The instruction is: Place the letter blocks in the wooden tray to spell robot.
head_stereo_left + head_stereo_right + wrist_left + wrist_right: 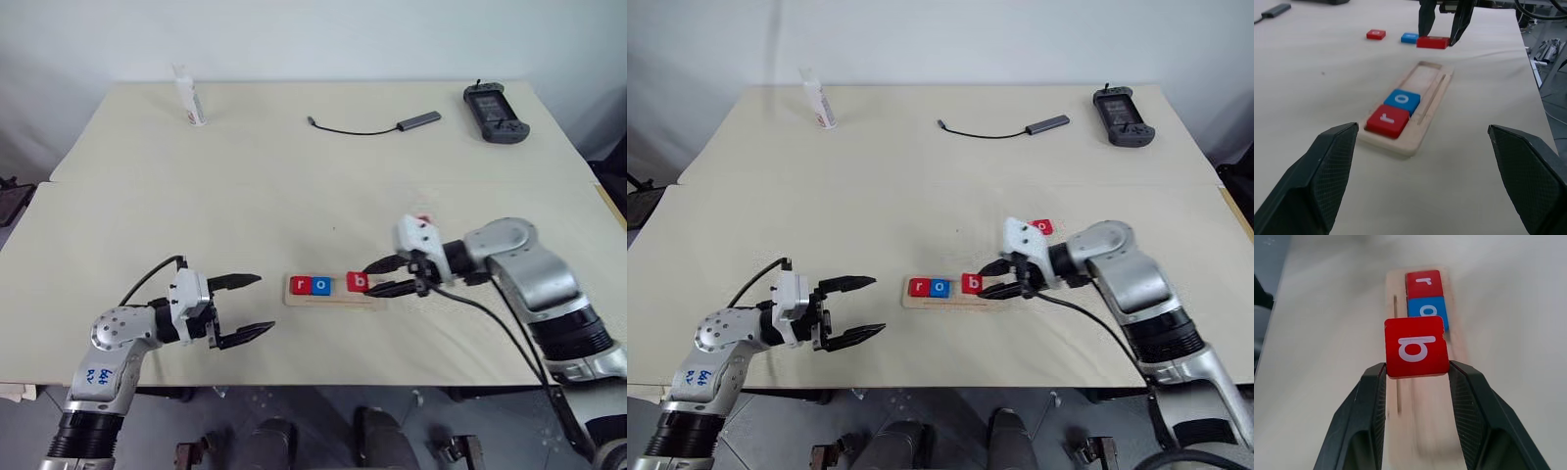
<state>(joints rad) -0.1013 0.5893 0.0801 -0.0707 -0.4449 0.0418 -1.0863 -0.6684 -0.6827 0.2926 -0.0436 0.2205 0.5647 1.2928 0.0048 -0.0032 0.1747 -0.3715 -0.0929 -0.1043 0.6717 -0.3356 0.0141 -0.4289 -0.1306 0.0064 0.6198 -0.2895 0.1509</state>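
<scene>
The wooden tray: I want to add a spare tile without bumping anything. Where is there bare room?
In the wooden tray, the stretch past the blue o tile is bare, though the right pincer holds the red b tile above it. The table between tray and cable is bare. Two loose tiles crowd the tray's far end.

- Letter blocks — five: red r (1387, 120), blue o (1402, 100), red b (1415, 346), a second blue block (1409, 37), a further red block (1376, 34).
- Wooden tray (1428, 105) — one.
- White tube (189, 96) — one.
- Cable with adapter (418, 120) — one.
- Black handheld device (495, 114) — one.
- Desk (274, 186) — one.
</scene>
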